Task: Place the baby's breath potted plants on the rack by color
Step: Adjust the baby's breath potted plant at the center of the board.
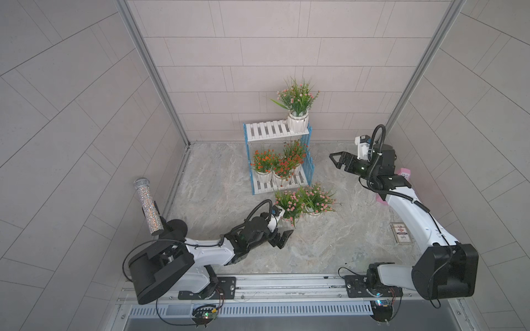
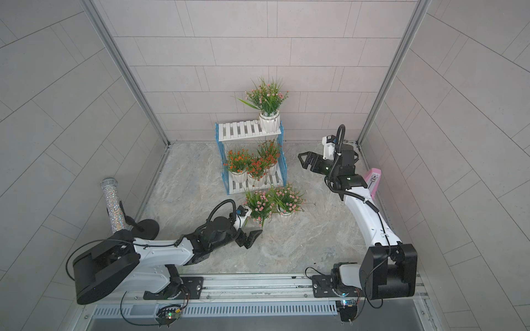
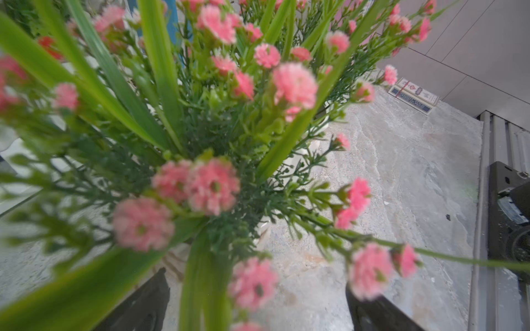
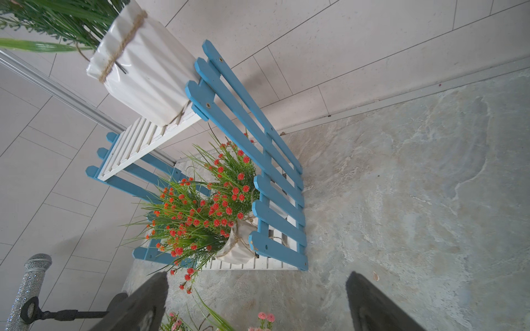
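Observation:
The rack [image 1: 269, 130] stands a little in front of the back wall. One pink baby's breath potted plant [image 1: 298, 100] sits at the right end of its upper shelf. Three red-orange plants [image 1: 279, 164] crowd the lower shelf. Two more pink plants [image 1: 289, 205] [image 1: 317, 199] stand on the floor just in front of the rack. My left gripper [image 1: 282, 238] is open low beside the left floor plant, whose blossoms [image 3: 212, 186] fill the left wrist view between the fingers. My right gripper [image 1: 336, 161] hangs open and empty in the air right of the rack [image 4: 275, 200].
A glittery microphone [image 1: 147, 205] on a black stand rises at the left wall. A pink metronome [image 1: 403, 174] is partly hidden behind the right arm. A small card box [image 1: 401, 233] lies on the floor at the right. The arms' rail [image 1: 286, 283] runs along the front.

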